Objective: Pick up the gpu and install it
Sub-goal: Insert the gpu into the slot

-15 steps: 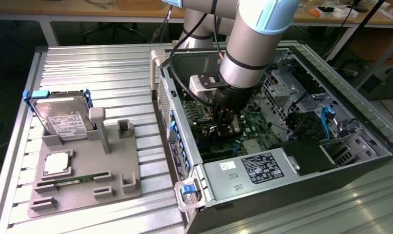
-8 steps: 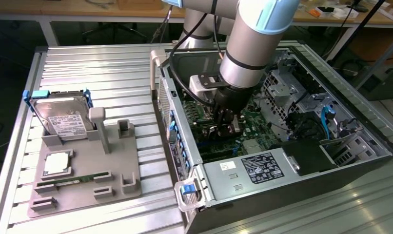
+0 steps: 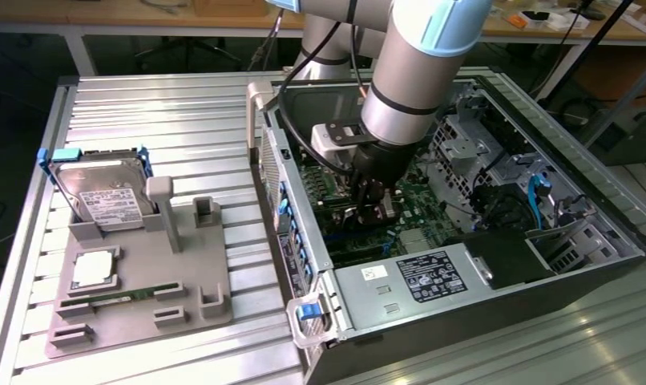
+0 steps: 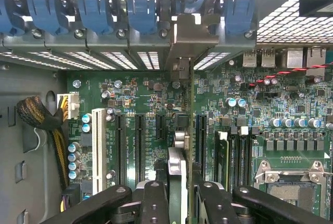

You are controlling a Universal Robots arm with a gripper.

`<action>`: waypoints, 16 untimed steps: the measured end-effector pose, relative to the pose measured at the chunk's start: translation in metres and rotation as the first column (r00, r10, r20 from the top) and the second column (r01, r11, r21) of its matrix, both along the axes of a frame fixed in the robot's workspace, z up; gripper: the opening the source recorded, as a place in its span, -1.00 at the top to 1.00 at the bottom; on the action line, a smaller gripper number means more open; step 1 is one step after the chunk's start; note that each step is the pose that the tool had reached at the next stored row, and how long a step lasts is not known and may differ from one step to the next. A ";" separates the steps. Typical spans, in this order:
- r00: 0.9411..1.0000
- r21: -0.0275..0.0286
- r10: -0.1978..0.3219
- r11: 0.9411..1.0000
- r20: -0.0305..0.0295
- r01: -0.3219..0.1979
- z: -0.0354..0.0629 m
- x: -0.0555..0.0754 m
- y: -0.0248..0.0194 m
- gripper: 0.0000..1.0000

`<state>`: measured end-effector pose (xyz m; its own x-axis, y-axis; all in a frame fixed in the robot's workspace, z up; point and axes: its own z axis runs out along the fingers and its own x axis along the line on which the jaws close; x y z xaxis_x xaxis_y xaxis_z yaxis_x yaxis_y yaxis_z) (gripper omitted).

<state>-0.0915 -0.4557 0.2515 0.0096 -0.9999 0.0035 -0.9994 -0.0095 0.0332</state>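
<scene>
Robot arm [image 3: 409, 72]: grey, jointed, reaching down from above into the open computer case [image 3: 579, 277], which lies on its side on the slatted metal table [image 3: 141, 104].

Gripper [image 4: 180, 185]: black, low over the motherboard [image 4: 130, 99] inside the case; its fingers [image 4: 155, 203] are clamped on the gpu, one on each face of the card. In the exterior view the gripper [image 3: 368, 210] sits near the middle of the case.

Gpu [image 4: 179, 180]: held edge-on and upright, seen from above as a thin line with a green board edge on one side and a silver part on the other. It stands among the long black expansion slots [image 4: 139, 148], its far end running toward the silver bracket [image 4: 183, 39] at the case's rear wall, under the row of blue slot clips [image 4: 104, 13]. Whether the card is fully seated in a slot cannot be told.

Empty processor socket [image 4: 291, 187]: on the motherboard, beside the memory slots.

Black braided cable [image 4: 39, 117]: runs to a white connector at the board's edge.

Grey parts fixture [image 3: 141, 297]: on the table at the exterior view's left, well apart from the case. It carries a hard drive [image 3: 104, 196] in a blue frame standing tilted, a silver square chip [image 3: 93, 269] lying flat, and a slim green memory stick [image 3: 125, 295] in a groove.

Power supply label [image 3: 430, 277]: white and dark stickers on the near metal housing of the case.
</scene>
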 end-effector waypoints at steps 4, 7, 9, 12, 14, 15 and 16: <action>1.000 0.000 0.000 1.000 0.000 0.000 -0.0013 -0.001 0.0002 0.46; 1.000 0.000 0.000 1.000 0.000 0.000 -0.0025 -0.002 0.0005 0.46; 1.000 0.000 0.000 1.000 0.000 0.000 -0.0026 -0.003 0.0007 0.46; 1.000 0.000 0.000 1.000 0.000 0.000 -0.0026 -0.003 0.0008 0.46; 1.000 0.000 0.000 1.000 0.000 0.000 -0.0026 -0.003 0.0009 0.46; 1.000 0.000 0.000 1.000 0.000 0.000 -0.0026 -0.003 0.0009 0.46; 1.000 0.000 0.000 1.000 0.000 0.000 -0.0026 -0.003 0.0009 0.46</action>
<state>-0.0942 -0.4548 0.2489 0.0097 -0.9999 0.0033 -0.9994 -0.0096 0.0332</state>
